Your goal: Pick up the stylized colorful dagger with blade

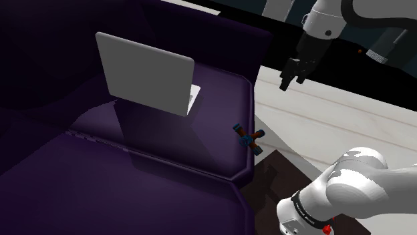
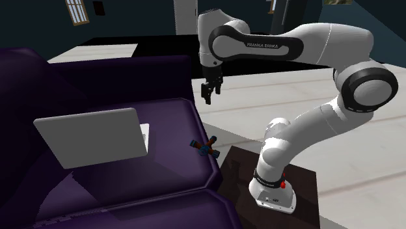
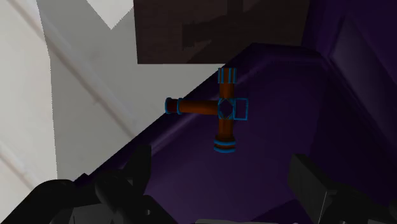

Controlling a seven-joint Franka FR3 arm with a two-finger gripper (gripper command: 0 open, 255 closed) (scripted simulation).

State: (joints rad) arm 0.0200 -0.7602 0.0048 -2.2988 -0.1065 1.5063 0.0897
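The dagger [image 1: 248, 137] is a small cross-shaped thing, orange-brown with blue bands, lying near the edge of a dark purple sofa seat [image 1: 200, 140]. In the second exterior view the dagger [image 2: 205, 146] lies by the cushion's corner nearest the stand. My gripper [image 1: 293, 73] hangs high above the sofa's edge, well clear of the dagger, also seen as the gripper [image 2: 209, 91] below the wrist. In the wrist view the dagger [image 3: 219, 109] lies far ahead of the gripper [image 3: 222, 184], whose fingers [image 3: 137, 167] stand apart with nothing between them.
A grey open laptop [image 1: 147, 73] stands on the seat behind the dagger, its screen upright. The dark box stand [image 2: 237, 169] sits right beside the sofa corner. Pale plank floor [image 1: 334, 113] lies beyond the sofa's edge.
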